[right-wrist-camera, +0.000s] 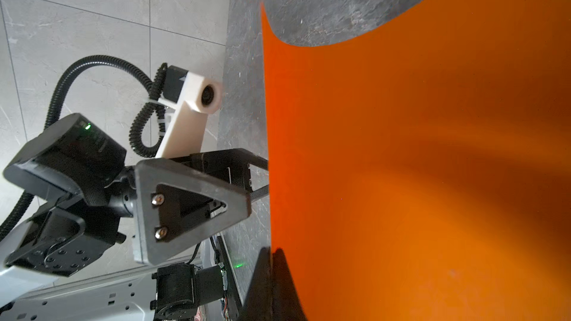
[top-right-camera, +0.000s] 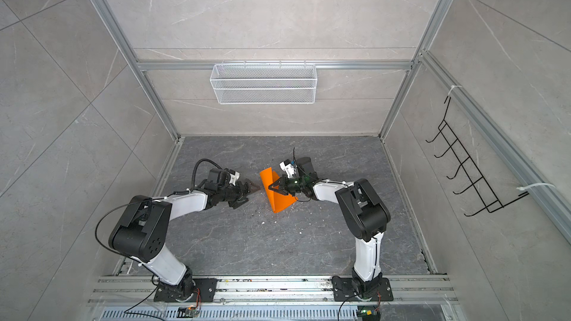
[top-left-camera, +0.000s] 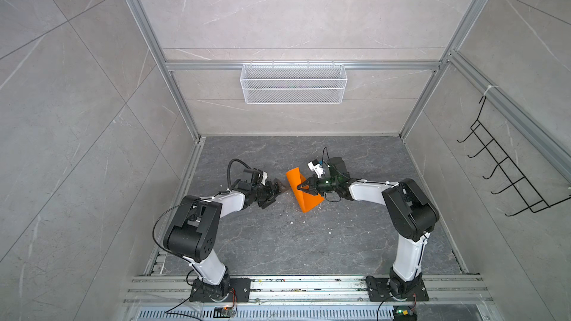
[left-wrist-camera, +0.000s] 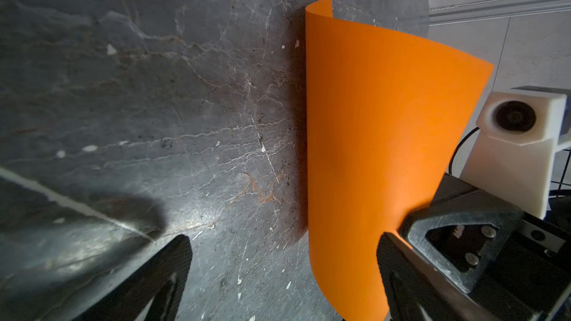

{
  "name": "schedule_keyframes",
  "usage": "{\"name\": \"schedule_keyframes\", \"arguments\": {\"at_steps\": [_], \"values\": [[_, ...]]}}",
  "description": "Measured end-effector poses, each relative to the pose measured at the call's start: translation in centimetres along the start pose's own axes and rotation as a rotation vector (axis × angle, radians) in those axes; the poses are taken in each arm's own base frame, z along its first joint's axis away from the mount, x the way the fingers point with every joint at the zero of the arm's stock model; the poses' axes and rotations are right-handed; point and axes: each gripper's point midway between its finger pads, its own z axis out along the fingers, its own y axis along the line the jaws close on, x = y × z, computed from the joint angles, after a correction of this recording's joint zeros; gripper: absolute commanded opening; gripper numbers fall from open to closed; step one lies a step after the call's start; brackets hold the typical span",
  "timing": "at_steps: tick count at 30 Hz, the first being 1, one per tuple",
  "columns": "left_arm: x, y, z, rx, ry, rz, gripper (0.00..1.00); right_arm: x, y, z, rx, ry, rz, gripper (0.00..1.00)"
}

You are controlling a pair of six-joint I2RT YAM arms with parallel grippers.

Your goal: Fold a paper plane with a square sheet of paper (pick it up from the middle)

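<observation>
The square sheet of paper (top-left-camera: pixel 309 203) (top-right-camera: pixel 279 202) is bright orange, stands on edge above the dark floor and curls without a crease. My right gripper (top-left-camera: pixel 299 187) (top-right-camera: pixel 270 187) is shut on one edge, and the wrist view shows the tips (right-wrist-camera: pixel 273 253) pinched on the paper (right-wrist-camera: pixel 417 165). My left gripper (top-left-camera: pixel 276 194) (top-right-camera: pixel 247 195) is just left of the sheet and open. In its wrist view the jaws (left-wrist-camera: pixel 282 242) stand wide, with the curled paper (left-wrist-camera: pixel 380 134) reaching in beside one finger. No paper plane is in view.
A white wire basket (top-left-camera: pixel 293 83) hangs on the back wall. On the right wall is a black hook rack (top-left-camera: pixel 509 162). Aluminium frame posts stand at the corners of the dark stone floor (top-left-camera: pixel 278 242), which is dotted with small white specks.
</observation>
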Motion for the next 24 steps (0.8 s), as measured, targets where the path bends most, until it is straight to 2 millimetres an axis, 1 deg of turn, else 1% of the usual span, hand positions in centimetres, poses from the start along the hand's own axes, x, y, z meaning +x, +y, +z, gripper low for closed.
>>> {"name": "schedule_keyframes", "arguments": {"at_steps": [3,7,12,14,17,21,24], "values": [[0.0,0.4,-0.4,-0.02,-0.025,-0.001,0.93,-0.1,0.3,0.4,0.01,0.011,0.018,0.0],[-0.2,1.2,-1.4,-0.061,-0.084,-0.009,0.91,0.2,1.7,1.4,0.004,0.024,0.041,0.0],[-0.6,2.2,-3.7,-0.098,-0.19,-0.033,0.9,1.5,3.6,2.8,-0.027,0.049,0.128,0.0],[-0.9,2.6,-4.8,-0.11,-0.236,-0.039,0.9,1.3,4.5,3.0,-0.056,0.043,0.161,0.0],[-1.3,2.4,-5.9,-0.11,-0.285,-0.033,0.9,0.5,5.5,2.9,-0.094,0.021,0.192,0.0],[-1.5,2.0,-6.0,-0.093,-0.293,-0.025,0.9,-0.4,6.1,2.7,-0.128,-0.001,0.23,0.0],[-1.3,1.8,-5.4,-0.074,-0.263,-0.024,0.9,-1.0,5.5,2.8,-0.142,-0.015,0.25,0.0]]}}
